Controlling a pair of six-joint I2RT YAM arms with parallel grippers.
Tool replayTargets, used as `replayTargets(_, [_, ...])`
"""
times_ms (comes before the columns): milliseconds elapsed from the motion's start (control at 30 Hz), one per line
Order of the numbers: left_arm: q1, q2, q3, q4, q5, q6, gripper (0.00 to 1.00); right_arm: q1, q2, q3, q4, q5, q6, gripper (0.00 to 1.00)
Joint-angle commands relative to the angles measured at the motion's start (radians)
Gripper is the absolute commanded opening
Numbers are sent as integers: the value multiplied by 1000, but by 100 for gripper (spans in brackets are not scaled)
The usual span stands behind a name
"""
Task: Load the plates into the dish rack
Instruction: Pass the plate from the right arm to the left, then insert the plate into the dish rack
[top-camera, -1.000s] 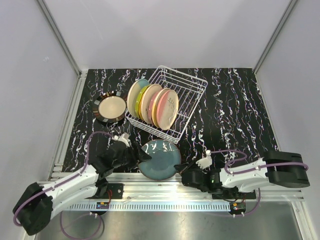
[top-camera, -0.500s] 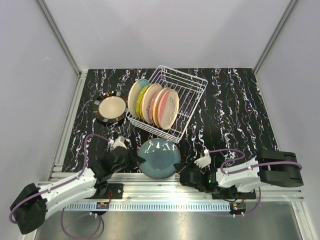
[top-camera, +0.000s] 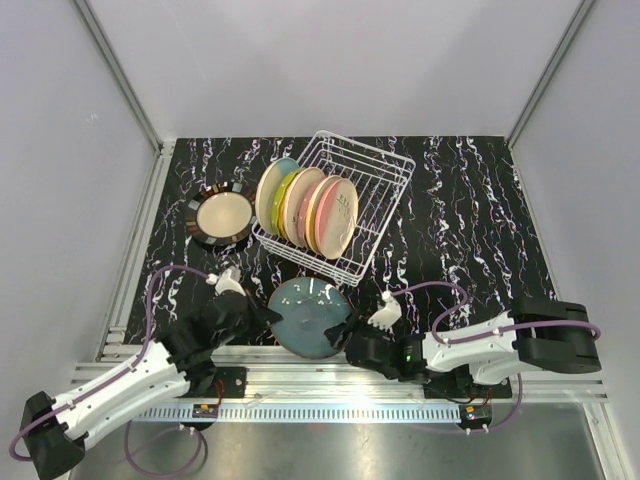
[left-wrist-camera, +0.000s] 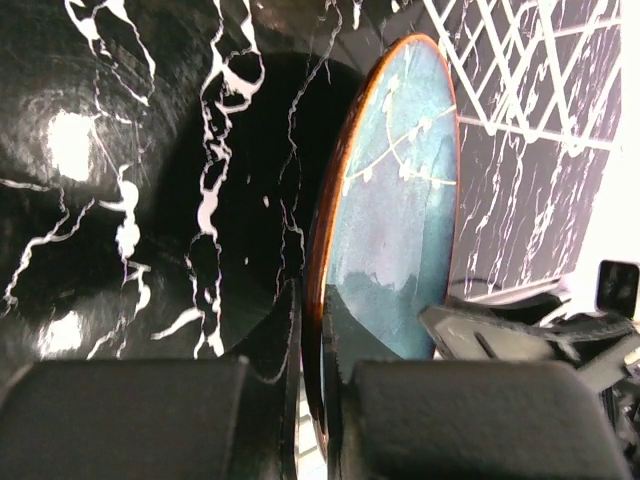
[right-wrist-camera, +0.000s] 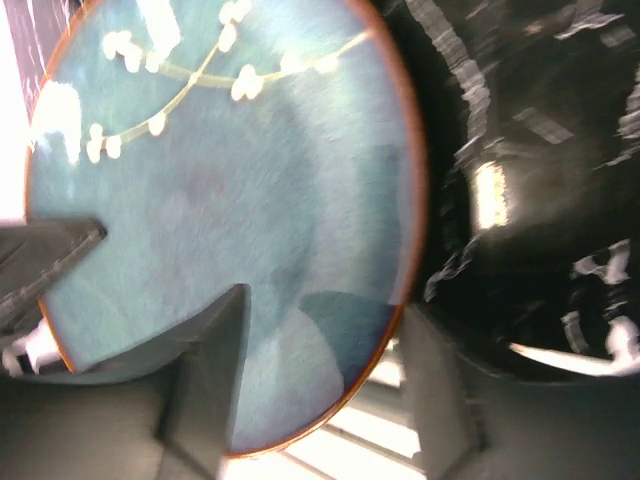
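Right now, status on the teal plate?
Left tool shut on teal plate rim. Right tool open, straddling opposite rim. Nothing between it and dish rack.

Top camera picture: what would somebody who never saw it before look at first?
Probably the teal plate held near the front, between the two arms: the left fingers pinch its rim and the right fingers stand open around the other side. Behind it, the white dish rack holds a row of colourful plates standing up, and a dark-rimmed plate lies flat to its left.
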Motion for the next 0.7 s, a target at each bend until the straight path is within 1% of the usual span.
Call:
replayTargets(0, [-21,-25,89,-59,-27,66,0,33,-50,75,12,-85,-164,73])
replayTargets(100, [-21,-25,146,-122,-45,88,0,73,-96,161,-114,-24,-280,79])
replayTargets(167, [-21,-22,182,-165,-59,98,0,95,-107,190,-188,2,-308,80])
replayTargets(200, [-21,-23,193,-176,-64,104,0,113,-116,213,-236,25,-311,81])
replayTargets(300, [-21,-31,225,-216,-84,111,0,131,-124,236,-300,47,-305,83])
replayTargets(467, [-21,-60,281,-270,-122,124,0,141,-125,222,-361,51,-239,86])
replayTargets(500, [-21,-62,303,-277,-130,141,0,141,-133,206,-360,52,-225,94])
replayTargets(533, [-21,-63,317,-294,-147,152,0,141,-136,201,-364,58,-227,97])
replayTargets(567, [-21,-62,328,-303,-154,158,0,144,-139,198,-373,67,-228,100])
replayTargets(667, [-21,-54,370,-302,-165,203,0,158,-151,212,-422,113,-276,100])
